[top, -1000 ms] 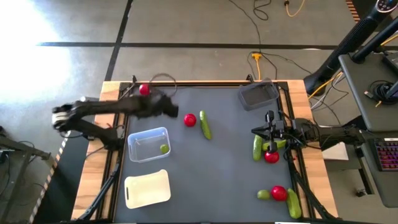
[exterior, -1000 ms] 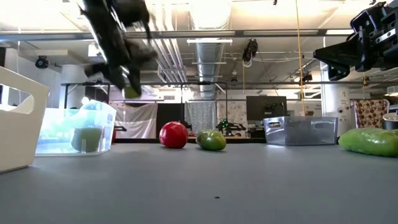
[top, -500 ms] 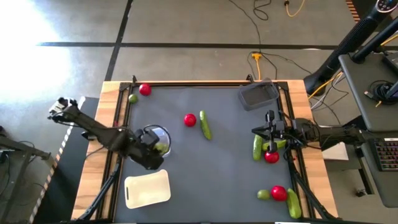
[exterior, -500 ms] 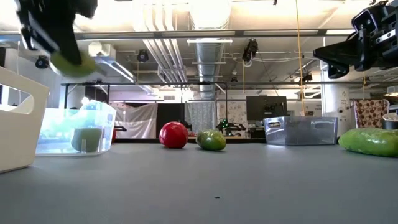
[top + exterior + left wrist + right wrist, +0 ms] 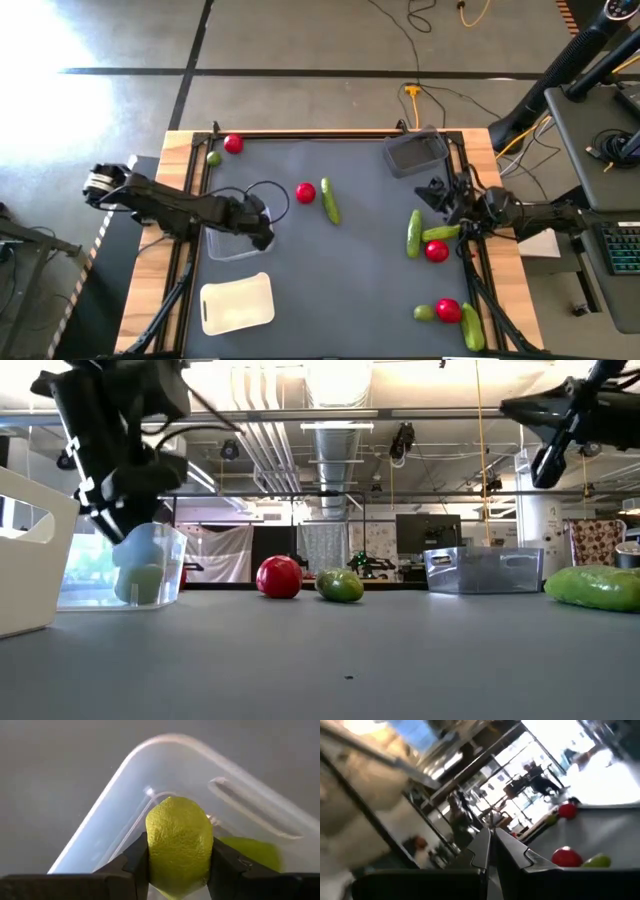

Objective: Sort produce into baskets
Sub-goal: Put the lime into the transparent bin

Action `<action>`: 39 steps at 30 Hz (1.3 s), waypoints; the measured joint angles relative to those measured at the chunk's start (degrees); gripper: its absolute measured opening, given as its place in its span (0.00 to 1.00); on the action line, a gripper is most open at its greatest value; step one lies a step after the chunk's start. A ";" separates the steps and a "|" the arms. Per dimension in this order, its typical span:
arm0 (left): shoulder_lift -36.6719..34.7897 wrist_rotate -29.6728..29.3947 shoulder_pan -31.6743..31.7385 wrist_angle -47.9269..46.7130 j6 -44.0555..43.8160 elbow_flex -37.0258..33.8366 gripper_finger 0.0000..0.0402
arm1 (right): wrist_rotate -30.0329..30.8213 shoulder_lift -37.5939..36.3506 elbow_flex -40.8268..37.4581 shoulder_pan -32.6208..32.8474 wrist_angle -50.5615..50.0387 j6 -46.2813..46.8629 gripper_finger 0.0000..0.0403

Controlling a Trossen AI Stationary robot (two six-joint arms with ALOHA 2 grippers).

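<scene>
The left tool [image 5: 177,870] grips a lime [image 5: 178,840] above the clear basket [image 5: 150,810] at the desk's left side, where another lime [image 5: 252,851] lies inside. Farther right, the right tool [image 5: 432,193] is clenched empty above the desk [image 5: 360,280], beside a cucumber [image 5: 414,236].

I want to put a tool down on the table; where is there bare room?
Free: the mat's middle, between the cream basket and the cucumber, and its front. Crowded: the right edge, with tomatoes and cucumbers, and around the clear basket.

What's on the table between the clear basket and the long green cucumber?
A red tomato lies between the clear basket and the cucumber, seen from above.
</scene>
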 joint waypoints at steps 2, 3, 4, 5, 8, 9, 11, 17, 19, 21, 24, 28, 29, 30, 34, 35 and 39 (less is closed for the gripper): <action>0.24 0.29 0.16 0.12 -0.02 -0.24 0.35 | -0.07 0.09 0.00 0.00 1.10 3.08 0.04; 0.24 0.35 0.15 0.36 -0.14 -0.22 0.38 | -0.07 0.13 0.07 0.04 1.37 3.63 0.04; 0.16 0.57 0.15 0.51 -0.24 -0.22 0.41 | -0.09 0.14 0.25 0.04 1.26 4.02 0.04; 0.06 0.70 0.15 0.51 -0.28 -0.22 0.45 | -0.07 0.43 0.61 0.04 0.81 4.07 0.04; -0.36 0.48 0.46 0.29 -0.19 0.27 0.57 | 0.35 2.04 3.09 0.02 0.66 2.21 0.06; -0.44 0.47 0.89 0.06 0.07 0.87 0.62 | 0.43 2.90 4.19 0.02 0.47 1.52 0.07; -0.82 0.34 1.82 -1.17 1.70 2.77 0.69 | 0.46 5.18 6.49 0.02 0.47 0.25 0.11; -2.78 -3.08 10.30 -13.58 9.36 13.42 0.81 | 0.52 15.73 16.21 0.02 0.43 -6.46 0.26; -3.53 -3.37 16.00 -16.33 13.71 16.77 0.81 | 0.56 20.18 19.70 0.01 0.45 -8.78 0.31; -3.60 -1.73 23.46 -19.79 18.90 19.33 0.81 | 1.25 24.27 22.99 0.00 -0.02 -10.54 0.36; -2.77 1.66 36.63 -24.66 24.81 20.83 0.81 | 2.02 29.56 27.73 0.00 -1.74 -13.09 0.42; -0.92 2.42 51.83 -25.34 29.06 20.33 0.81 | 2.86 35.26 33.80 0.00 -6.06 -14.99 0.48; -0.41 2.39 54.35 -24.50 29.26 20.18 0.81 | 3.03 36.38 35.15 0.00 -7.26 -15.03 0.50; 0.12 2.49 56.50 -23.38 29.92 19.99 0.81 | 3.04 37.50 36.44 0.00 -8.24 -15.08 0.51; 3.93 2.54 62.07 -19.57 32.33 20.05 0.81 | 3.17 41.39 41.01 0.02 -13.88 -16.21 0.56; 5.34 2.61 62.71 -19.79 32.81 20.59 0.80 | 3.21 42.04 42.16 0.02 -14.38 -16.61 0.57; 11.87 2.24 62.66 -21.38 35.52 24.05 0.79 | 3.52 43.91 45.18 0.00 -16.02 -20.13 0.61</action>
